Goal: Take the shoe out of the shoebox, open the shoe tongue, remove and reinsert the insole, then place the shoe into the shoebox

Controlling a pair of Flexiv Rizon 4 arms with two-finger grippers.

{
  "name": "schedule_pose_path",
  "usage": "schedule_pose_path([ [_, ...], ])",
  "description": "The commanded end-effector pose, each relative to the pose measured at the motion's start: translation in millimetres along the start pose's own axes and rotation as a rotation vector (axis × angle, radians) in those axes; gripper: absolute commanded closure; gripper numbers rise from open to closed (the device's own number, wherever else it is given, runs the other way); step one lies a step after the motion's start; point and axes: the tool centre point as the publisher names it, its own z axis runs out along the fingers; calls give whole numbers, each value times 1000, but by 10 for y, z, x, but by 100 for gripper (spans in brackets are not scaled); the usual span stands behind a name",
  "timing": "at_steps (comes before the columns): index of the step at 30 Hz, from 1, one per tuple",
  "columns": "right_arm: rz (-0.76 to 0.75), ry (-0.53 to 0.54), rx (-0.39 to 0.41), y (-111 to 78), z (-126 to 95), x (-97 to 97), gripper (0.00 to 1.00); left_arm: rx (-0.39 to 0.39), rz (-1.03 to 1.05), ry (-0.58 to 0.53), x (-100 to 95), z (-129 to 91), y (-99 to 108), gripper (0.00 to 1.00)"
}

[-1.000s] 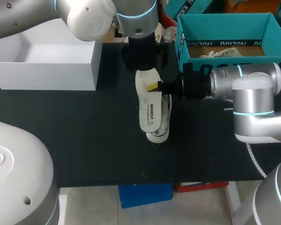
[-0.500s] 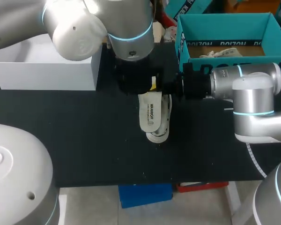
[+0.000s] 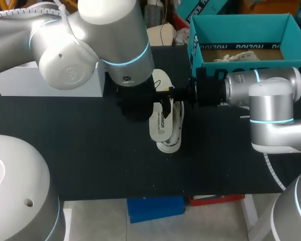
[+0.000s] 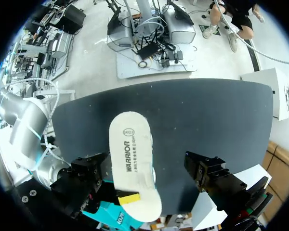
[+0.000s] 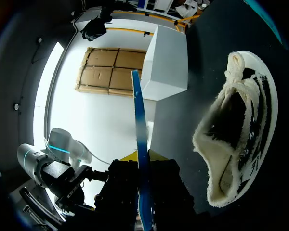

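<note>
The flat white foam insole (image 3: 161, 123), printed on its upper face and blue underneath, is pinched at one long edge by the right end effector (image 3: 166, 92), whose yellow tips are closed narrow on it; in the right wrist view it shows edge-on as a thin blue blade (image 5: 139, 144) between those fingers. It hangs directly over the white canvas lace-up shoe (image 3: 176, 131), which rests on the black tabletop (image 3: 90, 150) and stands upright on its sole; the right wrist view shows a gap between the two, with the shoe (image 5: 231, 144) just beside the insole. Both long axes run the same way, from the far edge toward the near edge, so putting the insole back in looks mostly a matter of lowering and sliding it along that line; the right arm, already holding the insole, is the nearer one. The left end effector (image 3: 138, 103) hovers just beside the insole on the opposite side; it stands fully open. The shoe is outside the teal cardboard shoebox (image 3: 241, 22), which sits at the far right.
</note>
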Motion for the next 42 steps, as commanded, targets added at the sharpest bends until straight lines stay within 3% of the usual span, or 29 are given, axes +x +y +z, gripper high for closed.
schedule_pose_path([
  [1, 1, -3, -1, -2, 5, 5, 100, -16, -10, -185, 112, 14, -17, 0],
  [4, 1, -3, -1, -2, 5, 5, 100, -89, 8, -391, 160, -8, -4, 0],
  [8, 1, -3, -1, -2, 5, 5, 100, -156, 44, -492, 174, 43, -21, 0],
  [13, 1, -3, -1, -2, 5, 5, 100, -181, 13, -626, 250, 97, 7, 0],
  [15, 1, -3, -1, -2, 5, 5, 100, -201, 1, -623, 272, 89, 20, 0],
  [16, 1, -3, -1, -2, 5, 5, 100, -203, 5, -571, 274, 106, 39, 0],
  [36, 1, -3, -1, -2, 5, 5, 100, -203, 5, -571, 274, 106, 39, 0],
  [37, 1, -3, -1, -2, 5, 5, 100, -114, -24, -707, 235, 107, 6, 0],
  [40, 1, -3, -1, -2, 5, 5, 100, -78, -7, -850, 184, 121, -44, 0],
  [42, 1, -3, -1, -2, 5, 5, 100, -8, -72, -974, 186, 112, -53, 0],
])
